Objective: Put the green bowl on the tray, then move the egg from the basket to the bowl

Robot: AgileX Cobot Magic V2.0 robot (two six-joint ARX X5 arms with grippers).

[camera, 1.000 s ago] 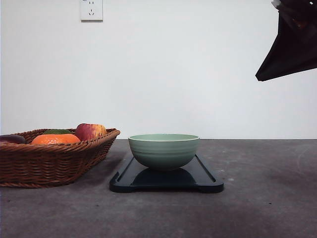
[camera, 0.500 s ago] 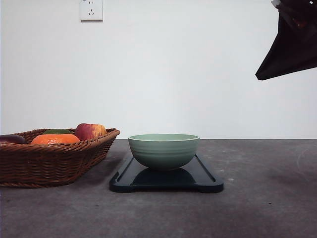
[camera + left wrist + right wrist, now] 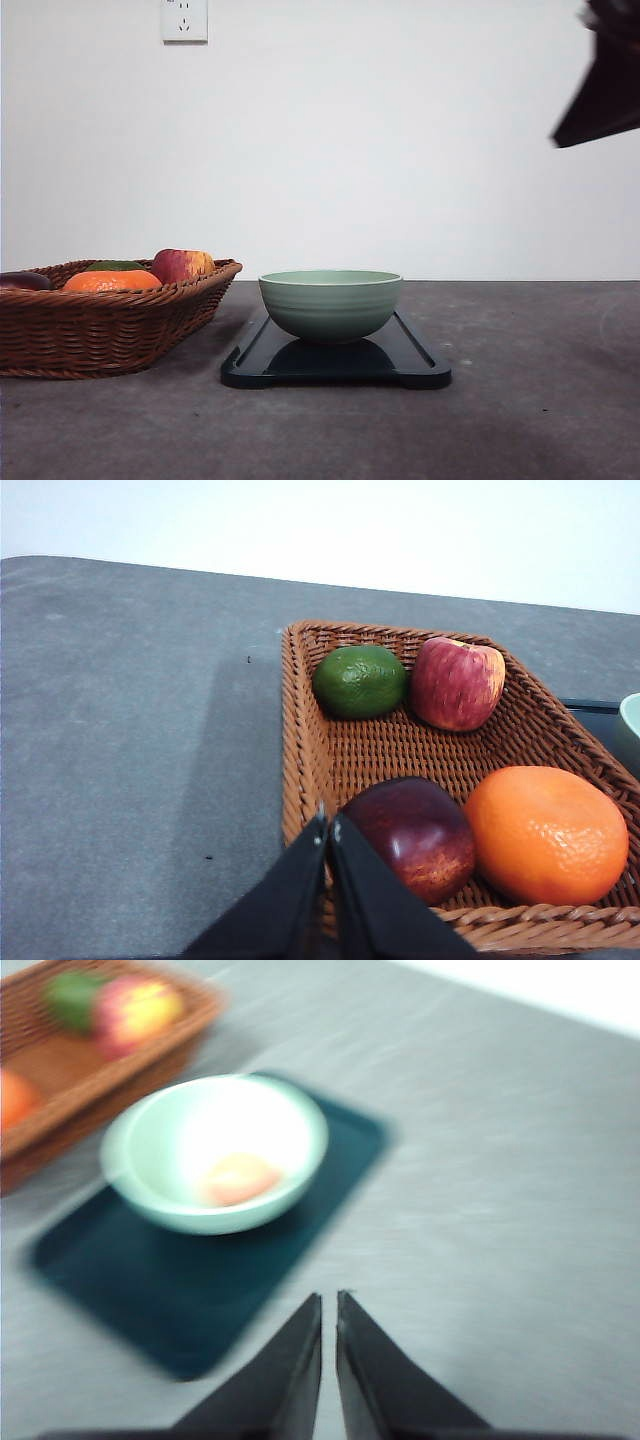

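Observation:
The green bowl (image 3: 331, 305) stands upright on the middle of the black tray (image 3: 415, 362). In the blurred right wrist view the bowl (image 3: 290, 1130) holds the brownish-orange egg (image 3: 238, 1178). My right gripper (image 3: 328, 1300) is shut and empty, raised well above the table to one side of the tray (image 3: 190, 1310). My right arm (image 3: 605, 90) shows dark at the upper right of the front view. The wicker basket (image 3: 100, 330) sits left of the tray. My left gripper (image 3: 328, 825) is shut and empty over the basket's rim (image 3: 300, 730).
The basket holds a green lime (image 3: 360, 681), a red-yellow apple (image 3: 457, 682), a dark red fruit (image 3: 418, 836) and an orange citrus (image 3: 546, 832). A wall socket (image 3: 184, 19) is on the white wall behind. Bare grey table lies right of the tray.
My right arm has moved up and to the right in the front view. The bowl, tray and basket have stayed put.

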